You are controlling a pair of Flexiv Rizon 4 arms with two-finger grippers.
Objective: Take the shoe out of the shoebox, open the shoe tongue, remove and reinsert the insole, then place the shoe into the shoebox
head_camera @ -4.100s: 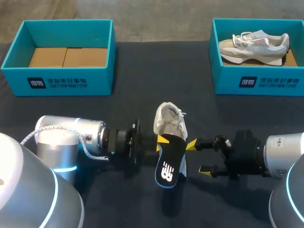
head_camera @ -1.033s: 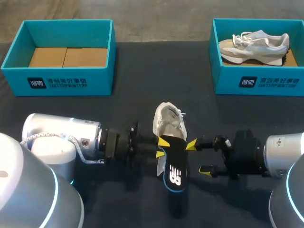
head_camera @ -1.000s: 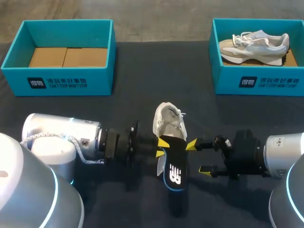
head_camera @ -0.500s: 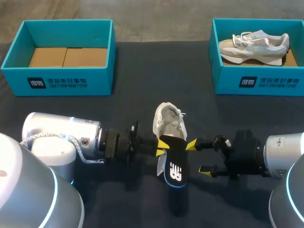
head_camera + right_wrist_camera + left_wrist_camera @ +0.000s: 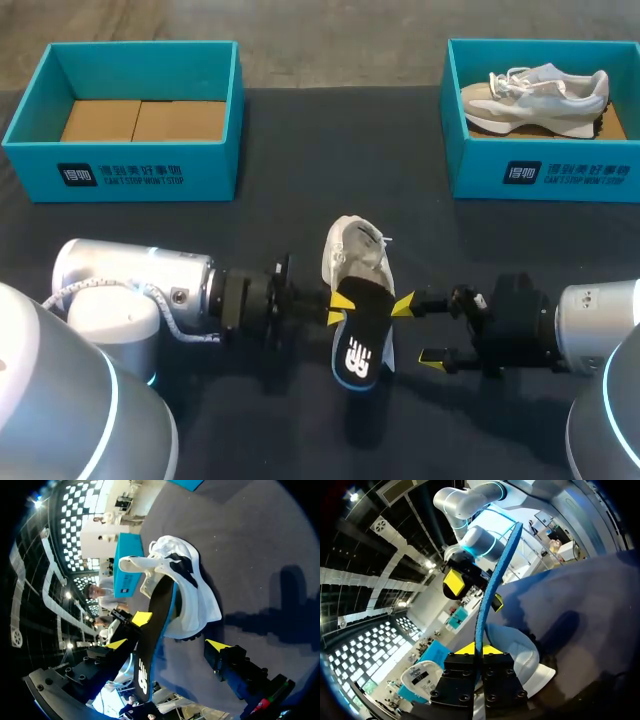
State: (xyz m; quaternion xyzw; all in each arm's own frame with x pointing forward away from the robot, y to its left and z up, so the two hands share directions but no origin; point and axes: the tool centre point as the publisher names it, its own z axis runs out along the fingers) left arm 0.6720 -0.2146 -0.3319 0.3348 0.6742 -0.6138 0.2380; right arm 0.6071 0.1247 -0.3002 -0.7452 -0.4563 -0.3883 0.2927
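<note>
The dark table (image 5: 280,200) carries two teal shoeboxes well ahead of both claws: the left shoebox (image 5: 130,170), past the left claw, shows only its cardboard floor; the right shoebox (image 5: 545,180), past the right claw, holds a pale second shoe (image 5: 535,95) lying on its side. The white shoe (image 5: 355,250) (image 5: 192,595) of the task sits on the table between the two claws, out of either box, with its toe pointing away from them and its heel end nearest their tips. The black insole (image 5: 362,345) (image 5: 497,580) (image 5: 152,630) with a blue rim runs from the shoe's opening back towards the robot, its near end lifted off the table. The left claw (image 5: 338,306) (image 5: 478,650) has its fingers closed tight on the insole's edge, pinching it from both sides. The right claw (image 5: 418,330) (image 5: 167,645) stands spread wide and grips nothing; one of its yellow tips is just beside the shoe's heel, the other well clear of it, and the insole lies beyond the two
</note>
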